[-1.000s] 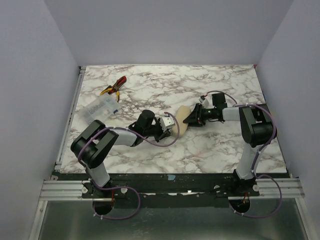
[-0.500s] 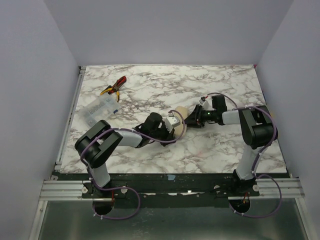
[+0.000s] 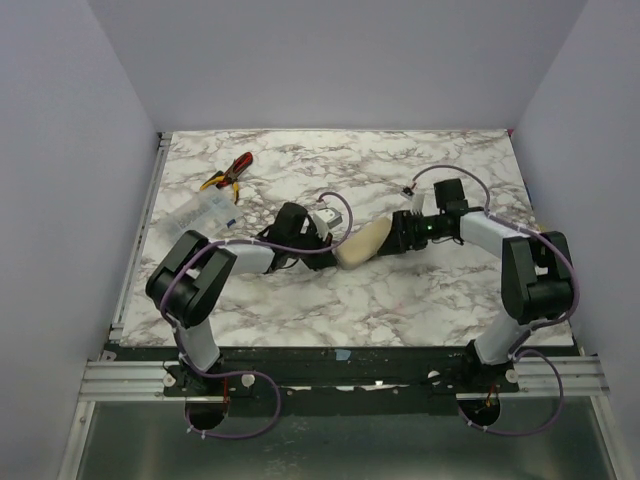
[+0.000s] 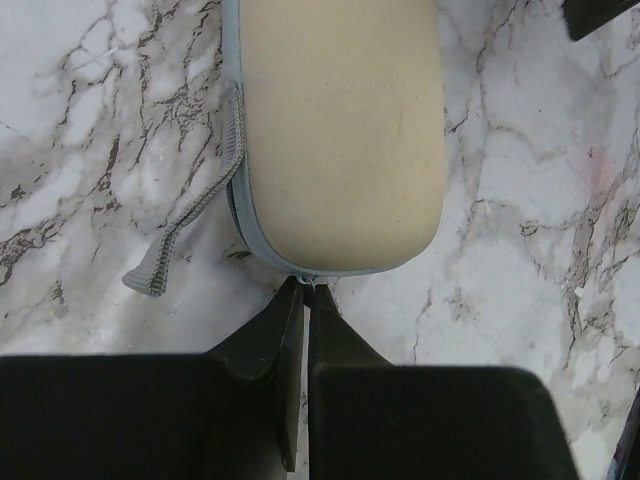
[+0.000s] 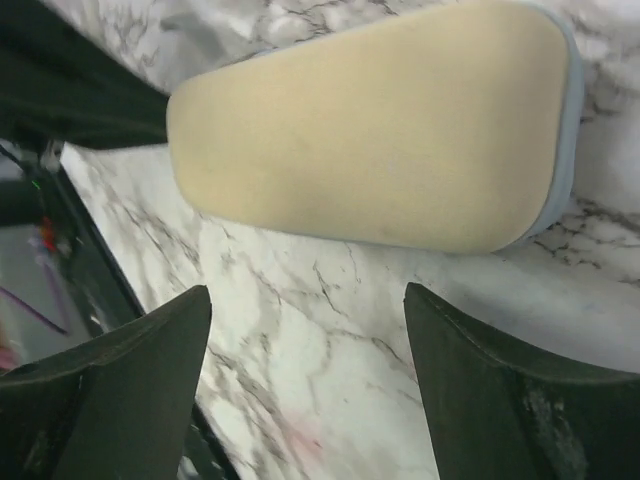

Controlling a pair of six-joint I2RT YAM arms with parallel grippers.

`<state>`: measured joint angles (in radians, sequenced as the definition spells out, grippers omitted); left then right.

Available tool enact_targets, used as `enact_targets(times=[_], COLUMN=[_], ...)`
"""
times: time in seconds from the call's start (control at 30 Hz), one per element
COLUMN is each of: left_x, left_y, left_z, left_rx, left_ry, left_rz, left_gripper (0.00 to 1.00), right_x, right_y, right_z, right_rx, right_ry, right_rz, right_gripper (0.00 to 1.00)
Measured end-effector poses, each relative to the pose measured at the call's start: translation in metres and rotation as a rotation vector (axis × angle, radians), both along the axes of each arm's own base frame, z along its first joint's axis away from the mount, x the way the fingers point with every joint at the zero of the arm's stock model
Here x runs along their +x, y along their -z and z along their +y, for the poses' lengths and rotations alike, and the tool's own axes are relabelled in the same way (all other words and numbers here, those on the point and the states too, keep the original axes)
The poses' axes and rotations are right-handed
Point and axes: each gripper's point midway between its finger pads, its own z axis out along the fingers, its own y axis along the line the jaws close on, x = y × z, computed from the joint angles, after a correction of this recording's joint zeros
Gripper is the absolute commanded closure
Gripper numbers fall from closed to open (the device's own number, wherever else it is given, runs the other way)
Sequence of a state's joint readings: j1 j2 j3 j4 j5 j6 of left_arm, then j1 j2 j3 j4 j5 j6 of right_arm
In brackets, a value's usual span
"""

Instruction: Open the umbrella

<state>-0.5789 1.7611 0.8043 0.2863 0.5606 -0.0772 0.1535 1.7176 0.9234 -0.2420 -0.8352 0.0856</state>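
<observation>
The compact beige fabric umbrella [image 3: 362,243] is lying mid-way on the white marbled surface [image 3: 400,170], the left claw [image 4: 306,290] pressing closed against its end, the right claw [image 5: 307,300] standing wide beside it.

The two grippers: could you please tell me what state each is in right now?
Left gripper: closed, tips at the zipper edge of the beige umbrella case; whether it pinches anything cannot be told.
Right gripper: open, holding nothing.

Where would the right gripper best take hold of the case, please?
Probably the free end of the case, nearest the right gripper, coming from the right with open jaws across its width: it lies flat, and the left gripper pinches the zip seam at the other end.
</observation>
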Motion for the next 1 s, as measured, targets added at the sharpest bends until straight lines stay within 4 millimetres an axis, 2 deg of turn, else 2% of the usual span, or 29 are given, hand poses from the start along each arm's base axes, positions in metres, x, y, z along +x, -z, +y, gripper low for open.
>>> enact_targets(times=[0.2,0.27,0.33,0.43,0.53,0.7,1.0], left_x=[0.004,0.002,0.002,0.001,0.0,0.0,0.002], left_y=[0.0,0.0,0.001,0.002,0.002,0.002,0.002], left_z=[0.001,0.0,-0.001,-0.001,-0.001,0.0,-0.001], left_rx=[0.011,0.014,0.016,0.018,0.018,0.019,0.027], left_ry=[0.022,0.034,0.041,0.046,0.05,0.054,0.061], left_rz=[0.026,0.038,0.052,0.064,0.069,0.068,0.065], left_gripper=[1.0,1.0,1.0,1.0,1.0,1.0,1.0], right_x=[0.005,0.009,0.014,0.025,0.033,0.021,0.034], right_y=[-0.04,-0.052,-0.058,-0.056,-0.046,-0.022,-0.017], right_z=[-0.017,-0.019,-0.016,-0.006,0.002,0.007,0.018], right_rx=[-0.137,-0.171,-0.196,-0.214,-0.224,-0.202,-0.177], right_ry=[-0.346,-0.445,-0.541,-0.705,-0.857,-1.072,-1.231], right_rz=[-0.478,-0.646,-0.771,-0.894,-0.996,-1.078,-1.178], right_gripper=[0.09,0.08,0.02,0.0,0.0,0.0,0.0])
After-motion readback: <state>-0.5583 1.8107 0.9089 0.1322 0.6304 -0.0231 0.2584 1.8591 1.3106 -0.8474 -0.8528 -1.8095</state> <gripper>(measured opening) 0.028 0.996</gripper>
